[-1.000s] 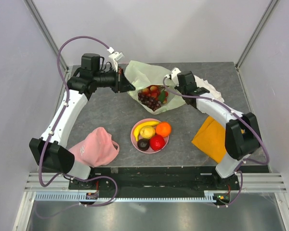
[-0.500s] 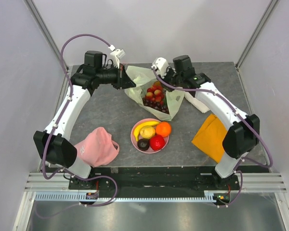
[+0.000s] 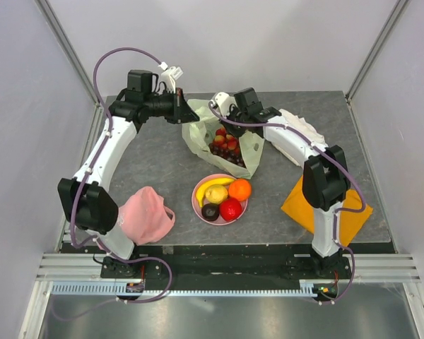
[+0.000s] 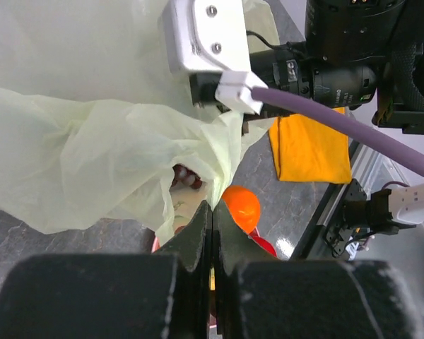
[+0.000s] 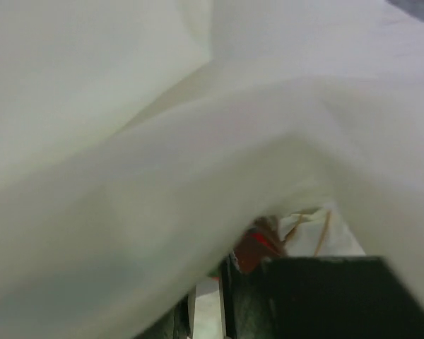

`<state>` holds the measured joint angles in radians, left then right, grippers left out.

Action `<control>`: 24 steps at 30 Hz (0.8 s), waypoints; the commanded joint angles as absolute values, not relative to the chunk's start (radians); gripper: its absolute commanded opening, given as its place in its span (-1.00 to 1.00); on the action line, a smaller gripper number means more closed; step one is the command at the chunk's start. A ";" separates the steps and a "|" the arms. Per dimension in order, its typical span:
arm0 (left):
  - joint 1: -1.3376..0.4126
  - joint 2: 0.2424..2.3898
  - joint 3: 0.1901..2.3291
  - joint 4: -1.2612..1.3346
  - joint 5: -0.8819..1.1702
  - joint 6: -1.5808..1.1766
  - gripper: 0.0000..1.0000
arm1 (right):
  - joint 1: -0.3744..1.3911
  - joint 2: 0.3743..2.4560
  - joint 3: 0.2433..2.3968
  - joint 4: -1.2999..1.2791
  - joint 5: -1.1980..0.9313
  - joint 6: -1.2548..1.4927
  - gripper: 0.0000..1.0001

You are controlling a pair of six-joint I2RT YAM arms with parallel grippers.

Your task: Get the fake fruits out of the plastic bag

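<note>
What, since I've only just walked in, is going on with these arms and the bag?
Both arms are working on the plastic bag at the far side of the table. The left gripper is shut, apparently pinching the bag's rim. The right gripper is buried in the bag's folds, so its jaws can't be read. Grapes and red fruits sit inside the bag, not yet taken out. Five other fruits lie on the pink plate in front of it.
</note>
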<state>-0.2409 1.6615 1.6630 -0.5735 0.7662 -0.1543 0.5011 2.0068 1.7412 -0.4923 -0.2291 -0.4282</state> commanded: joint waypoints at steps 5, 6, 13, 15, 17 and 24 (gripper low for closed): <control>-0.227 1.781 1.830 -0.603 0.808 -0.129 -0.78 | 0.463 2.147 1.900 -0.390 -0.011 -0.327 -0.56; -0.227 1.790 1.844 -0.623 0.819 -0.129 -0.71 | 0.459 2.161 1.914 -0.388 -0.006 -0.324 -0.56; -0.229 1.813 1.853 -0.626 0.824 -0.117 -0.70 | 0.426 2.325 2.083 -0.391 0.046 -0.313 -0.42; -0.229 1.818 1.848 -0.627 0.816 -0.106 -0.66 | 0.425 2.365 2.127 -0.397 0.044 -0.307 -0.15; -0.227 1.824 1.845 -0.633 0.818 -0.103 -0.64 | 0.419 2.425 2.196 -0.414 0.035 -0.292 0.14; -0.229 1.835 1.842 -0.638 0.805 -0.100 -0.63 | 0.410 2.522 2.298 -0.436 0.018 -0.203 0.56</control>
